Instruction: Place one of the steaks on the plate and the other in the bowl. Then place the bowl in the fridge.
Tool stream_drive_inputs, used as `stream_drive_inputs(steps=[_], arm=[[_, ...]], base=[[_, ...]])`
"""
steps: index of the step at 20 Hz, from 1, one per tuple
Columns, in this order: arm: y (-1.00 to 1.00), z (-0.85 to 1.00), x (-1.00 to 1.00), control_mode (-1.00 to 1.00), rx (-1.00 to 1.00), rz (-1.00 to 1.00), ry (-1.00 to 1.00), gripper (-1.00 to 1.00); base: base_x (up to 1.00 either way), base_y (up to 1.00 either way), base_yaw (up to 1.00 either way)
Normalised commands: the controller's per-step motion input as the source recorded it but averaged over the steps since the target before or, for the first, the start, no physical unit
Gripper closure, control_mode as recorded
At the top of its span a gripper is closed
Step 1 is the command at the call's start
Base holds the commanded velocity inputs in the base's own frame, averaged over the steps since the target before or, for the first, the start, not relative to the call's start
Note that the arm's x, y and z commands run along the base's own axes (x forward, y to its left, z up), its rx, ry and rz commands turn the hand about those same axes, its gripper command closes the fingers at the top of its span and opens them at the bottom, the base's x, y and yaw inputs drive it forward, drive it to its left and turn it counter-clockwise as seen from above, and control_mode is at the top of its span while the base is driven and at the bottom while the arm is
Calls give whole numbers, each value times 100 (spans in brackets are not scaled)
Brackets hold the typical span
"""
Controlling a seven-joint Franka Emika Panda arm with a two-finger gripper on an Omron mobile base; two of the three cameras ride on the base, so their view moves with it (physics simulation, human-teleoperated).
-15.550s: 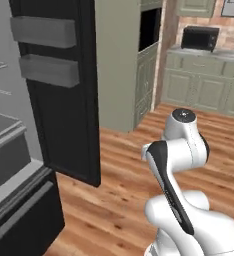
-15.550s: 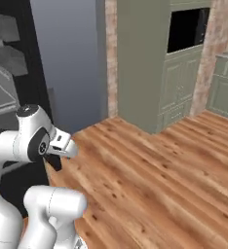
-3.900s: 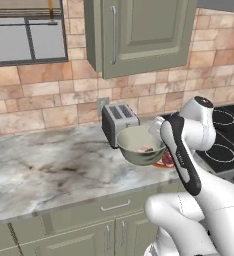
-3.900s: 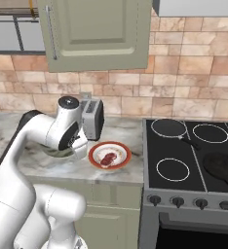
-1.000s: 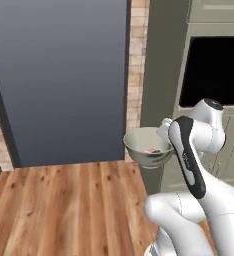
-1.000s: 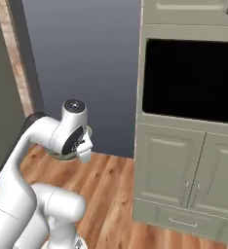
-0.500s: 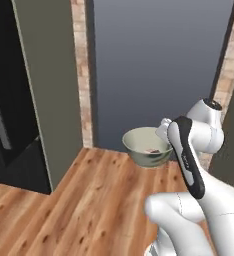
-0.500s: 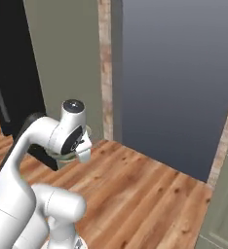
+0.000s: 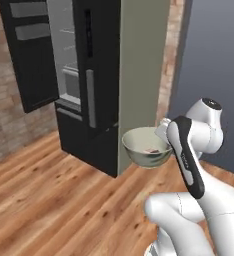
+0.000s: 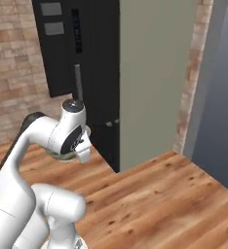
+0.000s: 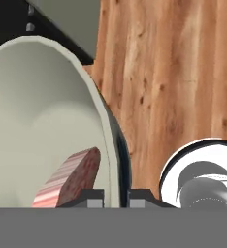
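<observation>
- The gripper point(image 11: 116, 196) is clamped on the rim of the bowl point(image 9: 145, 146): in the hand view one finger point(image 11: 92, 197) stands inside the wall and the other outside, with the thin rim between them.
- The bowl is held up in the air above the wooden floor point(image 9: 54, 200), upright and about level, at the end of the white arm. It touches nothing else.
- One steak point(image 11: 72, 180) lies inside the bowl, red-pink with pale stripes, leaning against the inner wall near the gripped side. In the left base view it shows as a small pink spot at the bottom of the bowl.
- The fridge point(image 9: 84, 85) is tall and black and stands behind the bowl, to the left of it in the left base view. Its door point(image 9: 31, 52) is swung open to the left, and pale shelves show inside.
- A grey vertical handle point(image 10: 78, 82) runs down the black front of the fridge.
- A pale green panel point(image 9: 141, 65) stands just beside the fridge on its right side, and a brick strip comes after it.
- In the right base view the bowl is mostly hidden behind the arm; only its edge shows under the wrist.
</observation>
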Motion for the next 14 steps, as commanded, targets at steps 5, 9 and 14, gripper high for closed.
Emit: stream_drive_inputs(steps=[5, 9, 14], arm=[[0, 0, 0, 100, 0, 0, 0, 100], [0, 0, 0, 100, 0, 0, 0, 100], [0, 0, 0, 100, 0, 0, 0, 100]], base=[[0, 69, 58], [0, 87, 50], [32, 95, 33]])
